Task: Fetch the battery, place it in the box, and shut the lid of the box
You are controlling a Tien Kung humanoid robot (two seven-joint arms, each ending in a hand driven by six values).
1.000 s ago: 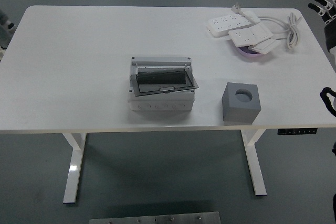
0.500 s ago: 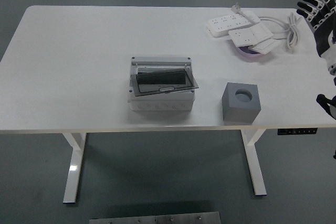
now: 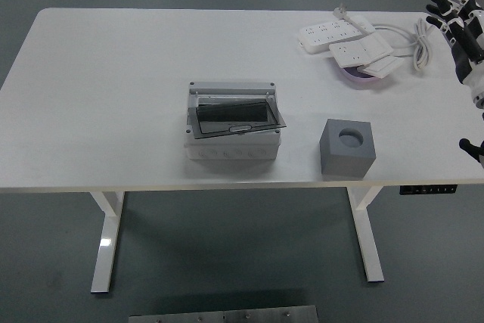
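Reaching in from the far right of the box (image 3: 232, 129), the right hand (image 3: 459, 19), fingers (image 3: 441, 7) spread and empty, should swing left to the grey block (image 3: 348, 148) just right of it, though no battery shows there yet.

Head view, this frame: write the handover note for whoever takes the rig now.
Right hand: fingers spread, holding nothing, raised at the table's far right edge. Left hand: out of view.
Box: mid-table, its dark lid lying tilted, not shut.
Grey block with a round hole: right of the box; no battery can be made out.
Done: nothing.
Left: fetch battery, put it in, close the lid.
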